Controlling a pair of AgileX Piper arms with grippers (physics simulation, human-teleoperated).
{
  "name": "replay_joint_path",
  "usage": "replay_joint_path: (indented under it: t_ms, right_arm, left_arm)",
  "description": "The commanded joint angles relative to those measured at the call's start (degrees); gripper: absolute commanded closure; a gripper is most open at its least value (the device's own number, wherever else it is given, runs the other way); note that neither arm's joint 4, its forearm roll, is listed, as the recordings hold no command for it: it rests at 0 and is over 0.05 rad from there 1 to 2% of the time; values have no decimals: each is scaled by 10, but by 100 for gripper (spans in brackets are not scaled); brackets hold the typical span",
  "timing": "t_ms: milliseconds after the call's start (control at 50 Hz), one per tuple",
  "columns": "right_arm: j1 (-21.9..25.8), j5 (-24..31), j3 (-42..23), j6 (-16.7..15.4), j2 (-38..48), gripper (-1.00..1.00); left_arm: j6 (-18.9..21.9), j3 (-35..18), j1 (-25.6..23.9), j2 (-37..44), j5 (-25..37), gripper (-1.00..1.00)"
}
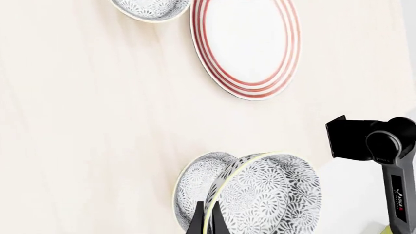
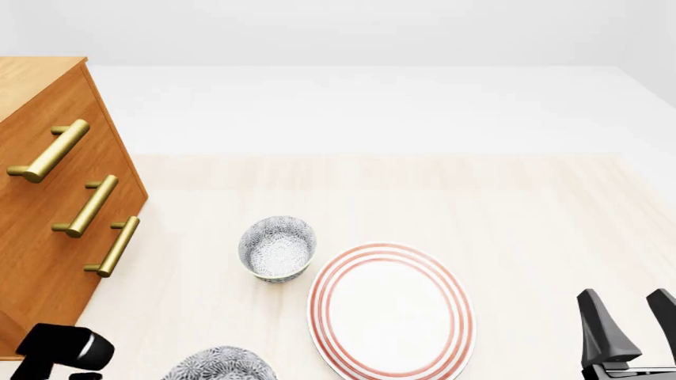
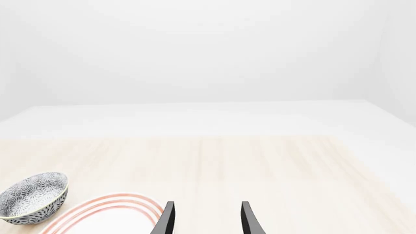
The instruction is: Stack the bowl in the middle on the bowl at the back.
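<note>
Front view: two bowls [image 2: 278, 247] [image 2: 220, 364], one plate [image 2: 391, 310].

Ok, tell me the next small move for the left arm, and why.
Probably carry the held bowl forward, toward the bowl at the back. The left tool appears closed on the rim of the bowl in the middle, while the bowl at the back sits farther ahead, upright and empty, beside the red-ringed plate. The held bowl has to be above it before lowering.

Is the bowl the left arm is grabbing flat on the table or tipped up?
Tipped up. In the left wrist view the speckled bowl stands on edge, its rim pinched between the left gripper fingers.
</note>
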Motion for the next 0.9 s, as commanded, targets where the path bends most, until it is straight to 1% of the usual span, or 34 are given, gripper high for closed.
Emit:
replay_joint_path:
  t_ms: [20,180,260,320,380,480,640,660,900]
  right_arm:
    - [0,0,-1,0,0,-100]
    - [0,0,-1,0,0,-100]
    - [0,0,-1,1,0,-100]
    - [0,0,-1,1,0,-100]
    - [0,0,-1,1,0,-100]
    - [0,0,0,1,0,-100]
    - [0,-1,0,2,0,-100]
    - [0,-1,0,2,0,-100]
    - [1,-1,0,2,0,-100]
  left_arm:
    - [-25,53,-27,-4,-33,100]
    - [-30,78,-37,1,-56,100]
    - [-32,80,-42,10,-70,100]
    - [-38,86,-54,24,-88,100]
    - [-47,104,-69,38,-111,100]
    - [-58,123,-83,50,-133,100]
    - [-59,126,-90,62,-146,100]
    - [-60,126,-91,63,-147,-100]
    - [-67,130,-105,75,-160,-100]
